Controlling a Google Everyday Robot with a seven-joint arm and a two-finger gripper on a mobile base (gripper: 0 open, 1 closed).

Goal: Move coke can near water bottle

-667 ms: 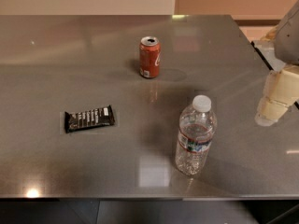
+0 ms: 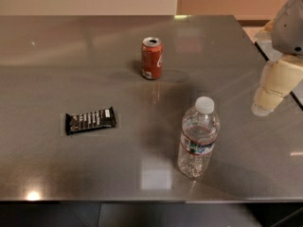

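Gripper [image 2: 268, 98] hangs at 3 o'clock over the table [image 2: 71, 56] edge, with its arm cut off by the frame; it's wide open. Coke can [image 2: 152, 58] stands upright at 12 o'clock. Water bottle [image 2: 198, 138] stands upright at 5 o'clock, well apart from the can. A black snack bar [image 2: 90, 120] lies flat at 9 o'clock.

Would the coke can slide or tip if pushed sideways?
Upright on the smooth metal table, the coke can likely slides. Taller than wide, it might tip under a high push. The gripper hangs far right, apart from it.
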